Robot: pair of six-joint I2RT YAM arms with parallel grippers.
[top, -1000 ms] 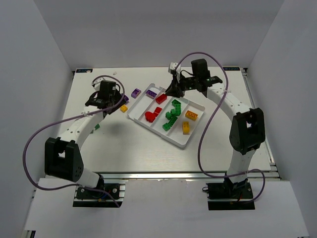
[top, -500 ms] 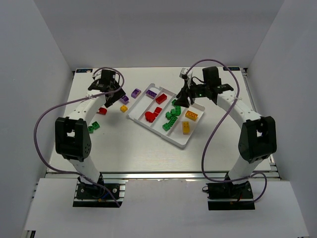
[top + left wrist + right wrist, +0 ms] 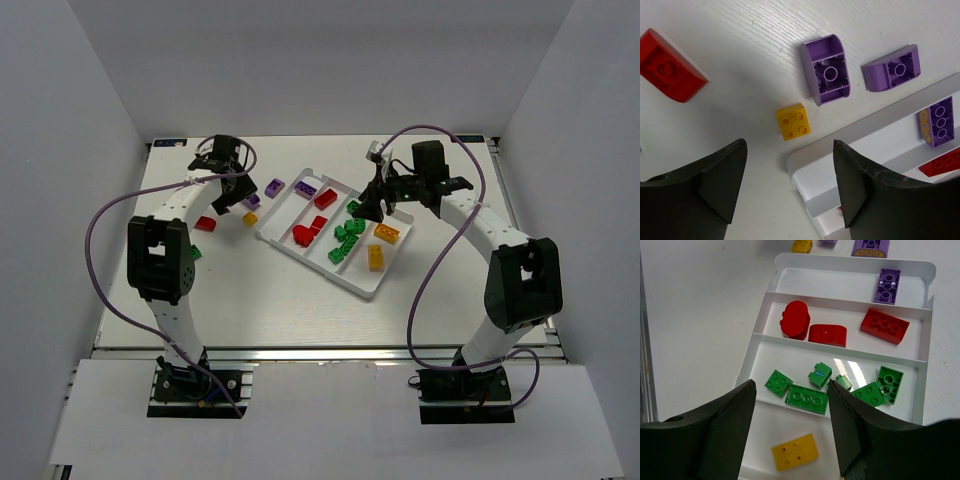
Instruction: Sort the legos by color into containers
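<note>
The white tray [image 3: 310, 263] lies in the middle of the table with four long compartments. They hold a purple lego [image 3: 887, 286], red legos [image 3: 827, 335], several green legos [image 3: 807, 399] and yellow legos [image 3: 795, 451]. My right gripper [image 3: 790, 390] hangs open and empty above the green and yellow compartments [image 3: 368, 208]. Left of the tray lie a loose yellow lego [image 3: 792, 121], two purple legos [image 3: 826, 70] and a red lego [image 3: 670, 72]. My left gripper [image 3: 790, 150] stands open and empty over the table left of the tray, just short of the yellow lego.
A small green lego [image 3: 193, 253] lies alone on the table left of the tray, near the left arm's elbow. White walls enclose the table on the left, back and right. Purple cables loop from both arms.
My right gripper has opened and shifted from the tray's far end to over the green compartment. My left arm has swung back and its gripper has widened near the loose legos.
</note>
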